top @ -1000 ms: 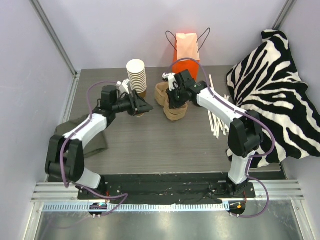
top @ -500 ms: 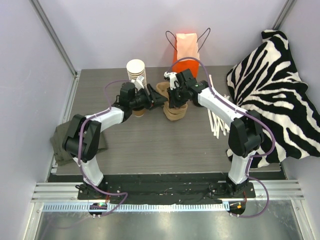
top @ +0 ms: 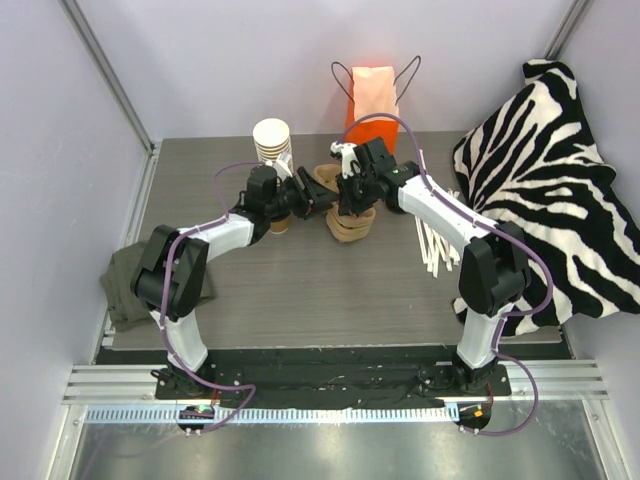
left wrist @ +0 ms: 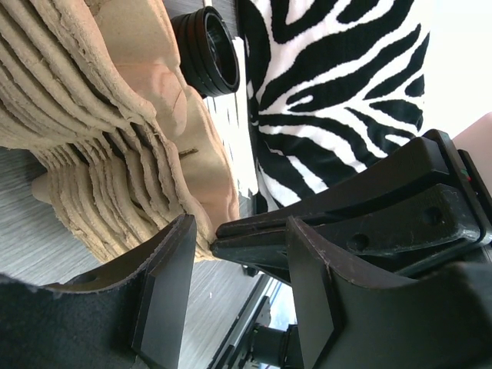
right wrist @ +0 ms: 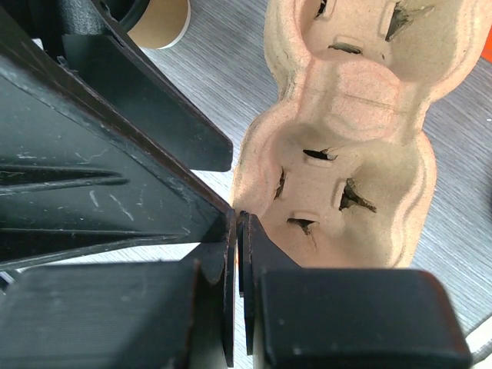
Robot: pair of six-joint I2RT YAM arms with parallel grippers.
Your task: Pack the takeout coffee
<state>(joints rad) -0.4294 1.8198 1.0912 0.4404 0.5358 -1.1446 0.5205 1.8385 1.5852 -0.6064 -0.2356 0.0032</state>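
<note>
The brown bottom of a tall stack of paper cups is mostly hidden under my left arm. Its side shows in the right wrist view [right wrist: 163, 21]. A stack of tan pulp cup carriers [top: 350, 228] lies at the table's middle back. My right gripper [top: 346, 196] is shut on the near rim of the top carrier [right wrist: 346, 154], its fingertips [right wrist: 237, 223] pressed together there. My left gripper [top: 320, 200] is open. Its jaws [left wrist: 242, 231] straddle the right gripper's fingertips and the edge of the carrier stack [left wrist: 100, 115], holding nothing.
The tall stack of lidless cups [top: 271, 140] stands behind my left arm. An orange paper bag [top: 372, 95] stands at the back wall. A zebra cloth [top: 550, 180] covers the right side, with loose black lids [left wrist: 207, 50] and white sticks [top: 430, 240] beside it. A grey-green cloth [top: 120, 285] lies at left.
My left gripper has moved right, from beside the cup stack to the carrier stack, and now meets the right gripper's tips. The right gripper has stayed on the carrier.
</note>
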